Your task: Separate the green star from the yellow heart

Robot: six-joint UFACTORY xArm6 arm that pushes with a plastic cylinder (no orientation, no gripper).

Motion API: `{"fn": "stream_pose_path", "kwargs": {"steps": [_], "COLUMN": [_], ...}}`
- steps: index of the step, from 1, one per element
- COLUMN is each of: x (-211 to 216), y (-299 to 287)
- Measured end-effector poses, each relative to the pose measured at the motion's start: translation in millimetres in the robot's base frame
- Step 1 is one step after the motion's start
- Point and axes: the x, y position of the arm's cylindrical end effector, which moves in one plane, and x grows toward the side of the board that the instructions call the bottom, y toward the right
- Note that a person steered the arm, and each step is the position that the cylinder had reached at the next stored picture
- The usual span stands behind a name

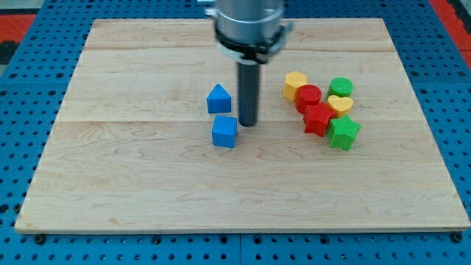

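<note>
The green star (343,133) lies at the view's right, at the lower end of a cluster of blocks. The yellow heart (341,104) sits just above it, touching it, and touches the red star-like block (318,118) to its left. My tip (248,123) is well to the left of the cluster, right beside the blue cube (224,132) at its upper right and just right of the blue house-shaped block (218,99).
A yellow hexagon block (295,85), a red round block (308,96) and a green round block (341,87) fill the top of the cluster. The wooden board (147,184) lies on a blue perforated table.
</note>
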Motion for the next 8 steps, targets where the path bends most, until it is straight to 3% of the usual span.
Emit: {"fn": "stream_pose_path", "kwargs": {"steps": [1, 2, 3, 4, 5, 6, 7, 8], "x": [37, 49, -22, 50, 99, 72, 47, 42], "y": [30, -64, -53, -42, 89, 180, 140, 187]}}
